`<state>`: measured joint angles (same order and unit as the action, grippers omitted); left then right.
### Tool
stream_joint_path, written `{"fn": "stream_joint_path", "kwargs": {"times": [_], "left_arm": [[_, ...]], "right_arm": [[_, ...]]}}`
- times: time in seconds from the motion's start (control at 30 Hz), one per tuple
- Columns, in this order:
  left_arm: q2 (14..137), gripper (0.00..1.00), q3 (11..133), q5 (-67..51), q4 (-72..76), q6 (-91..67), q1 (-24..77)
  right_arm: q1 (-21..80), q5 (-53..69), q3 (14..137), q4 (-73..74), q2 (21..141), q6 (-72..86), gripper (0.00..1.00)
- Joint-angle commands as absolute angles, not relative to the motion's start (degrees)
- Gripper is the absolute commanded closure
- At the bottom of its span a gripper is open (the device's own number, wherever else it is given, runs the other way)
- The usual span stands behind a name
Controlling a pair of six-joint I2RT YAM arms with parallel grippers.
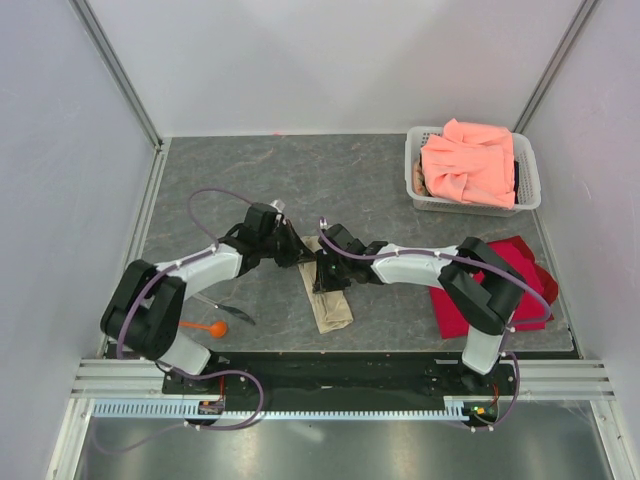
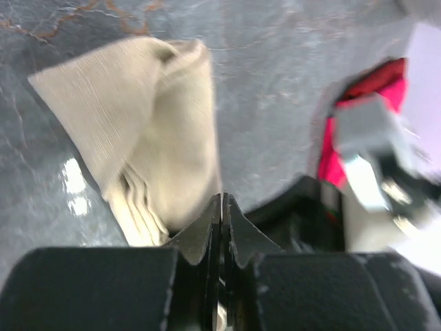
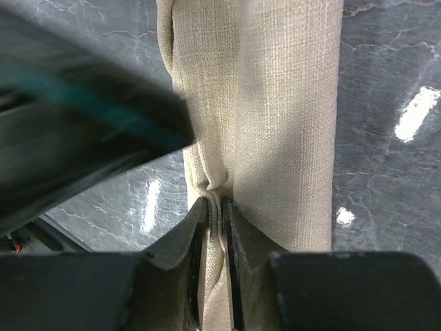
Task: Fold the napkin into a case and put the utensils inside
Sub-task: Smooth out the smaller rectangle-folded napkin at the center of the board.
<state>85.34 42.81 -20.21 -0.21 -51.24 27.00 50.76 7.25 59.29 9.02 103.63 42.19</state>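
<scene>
**Inspector:** Which items are obscured or unclear?

**Technician:** The beige-tan woven cloth napkin (image 1: 332, 303), folded into a long narrow strip, lies at mid-table between the two arms. In the overhead view the grippers cover much of its far half. The small orange plastic spoon (image 1: 211, 326) with a round bowl lies near the left arm's base, and its handle end is hidden under the elbow. The thin dark slender utensil (image 1: 230, 312) just beyond it is also part-covered, so its type cannot be determined. The bright red cloth (image 1: 518, 262) lies partly under the right arm. The salmon-pink cloth (image 1: 470, 162) covers the interior of the white slotted plastic basket (image 1: 414, 170) at the far right corner. The left wrist view is blurred on its right side. In the right wrist view a dark blurred body crosses the upper left and cannot be identified.

**Inspector:** Tool states?

**Technician:** The right gripper (image 3: 216, 203) is clenched on a lengthwise fold of the napkin, and the cloth puckers at its tips. The left gripper (image 2: 222, 203) has its jaws pressed together, tips just beside the napkin's layered end. No cloth is caught there.

**Inspector:** Quantities?

**Technician:** Arms, two. Grippers, two. Napkin, one. Utensils, two, both on the dark grey marbled tabletop (image 1: 250, 170), well apart from the napkin. Other cloths, two. Basket, one.
</scene>
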Motion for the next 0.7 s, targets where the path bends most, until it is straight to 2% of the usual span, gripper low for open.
{"fn": "stream_joint_path", "kwargs": {"times": [0.0,0.43,0.53,0.6,0.67], "left_arm": [[92.1,0.93,45.0,-22.5,-0.2,-47.4,26.8],[95.1,0.96,39.9,-21.4,-1.6,-39.1,23.8],[94.7,0.97,39.2,-21.4,-1.0,-39.5,23.9],[94.8,0.97,38.8,-21.4,-0.2,-39.8,23.8],[94.8,0.97,38.3,-21.4,-0.3,-40.2,23.7]], "right_arm": [[50.6,6.9,58.6,9.1,100.5,41.5,0.76],[48.3,11.5,57.0,9.6,94.3,41.0,0.61],[48.2,12.9,56.8,9.0,94.2,40.9,0.63],[48.2,15.1,55.8,7.5,94.7,42.0,0.74],[48.2,17.2,53.4,4.3,95.4,43.6,0.80]]}}
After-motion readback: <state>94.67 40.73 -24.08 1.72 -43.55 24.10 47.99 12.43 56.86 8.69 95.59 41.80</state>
